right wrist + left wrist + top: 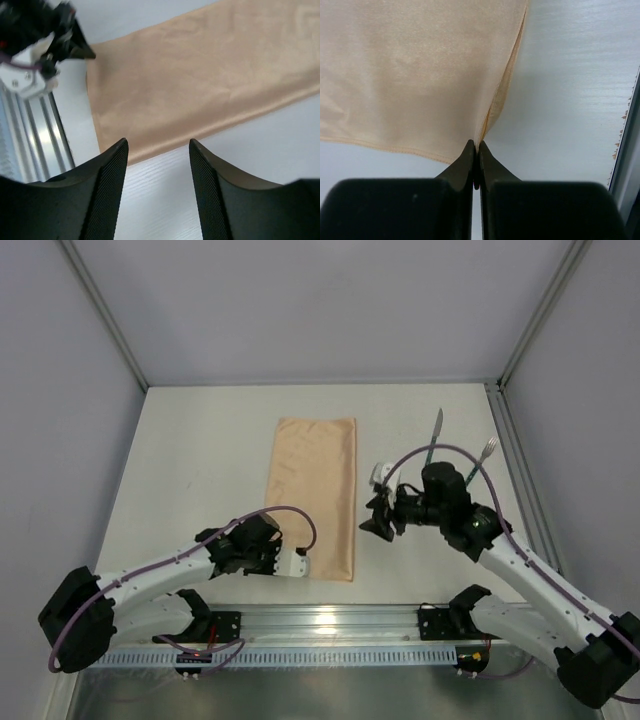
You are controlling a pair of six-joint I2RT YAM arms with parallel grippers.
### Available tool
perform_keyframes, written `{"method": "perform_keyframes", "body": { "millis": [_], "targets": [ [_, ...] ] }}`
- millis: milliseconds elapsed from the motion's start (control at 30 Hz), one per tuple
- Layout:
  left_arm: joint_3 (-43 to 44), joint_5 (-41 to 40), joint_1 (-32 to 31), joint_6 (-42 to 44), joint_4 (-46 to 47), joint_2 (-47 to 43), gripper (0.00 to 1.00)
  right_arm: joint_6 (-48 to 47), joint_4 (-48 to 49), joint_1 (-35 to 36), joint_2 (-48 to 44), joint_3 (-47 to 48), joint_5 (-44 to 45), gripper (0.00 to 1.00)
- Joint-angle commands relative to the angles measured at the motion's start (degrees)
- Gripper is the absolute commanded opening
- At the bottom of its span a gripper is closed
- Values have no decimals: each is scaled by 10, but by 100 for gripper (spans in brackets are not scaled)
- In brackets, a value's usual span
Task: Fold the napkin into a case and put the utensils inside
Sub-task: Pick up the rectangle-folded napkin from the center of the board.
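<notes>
Left wrist view: left gripper point(476, 148) pinches the napkin point(410, 75) edge (contact mostly hidden); right gripper point(158, 146) gapes, empty.

The napkin point(312, 495) is thin peach cloth with a soft satin sheen and a stitched hem. The worktop point(200, 460) is white, matt and finely grained. The right claw point(157, 150) is black matt plastic, ribbed on its inner faces. The knife point(437, 426) and fork point(487, 450) have bright metal ends.

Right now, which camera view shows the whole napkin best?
The top view: the folded napkin lies flat there as a long strip, almost wholly visible. The left wrist view shows only its near corner, pinched between the left fingers. The right wrist view shows one end beyond the open right fingers.
</notes>
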Motion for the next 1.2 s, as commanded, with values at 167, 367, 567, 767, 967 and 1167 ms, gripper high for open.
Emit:
{"method": "perform_keyframes", "body": {
  "millis": [167, 367, 567, 767, 967, 1167],
  "targets": [
    [29, -4, 0, -78, -24, -66, 0, -426, 38, 199, -57, -183, 99, 59],
    [29, -11, 0, -92, -35, -79, 0, -471, 69, 321, 40, -188, 221, 57],
    [30, -8, 0, -101, -37, -81, 0, -485, 127, 385, 72, -214, 267, 57],
    [33, -6, 0, -106, -37, -79, 0, -498, 139, 399, 123, -213, 267, 52],
    [33, -13, 0, -109, -41, -79, 0, -512, 130, 404, 162, -200, 264, 38],
    [30, -13, 0, -110, -42, -79, 0, -513, 118, 405, 167, -199, 242, 38]
  ]
}}
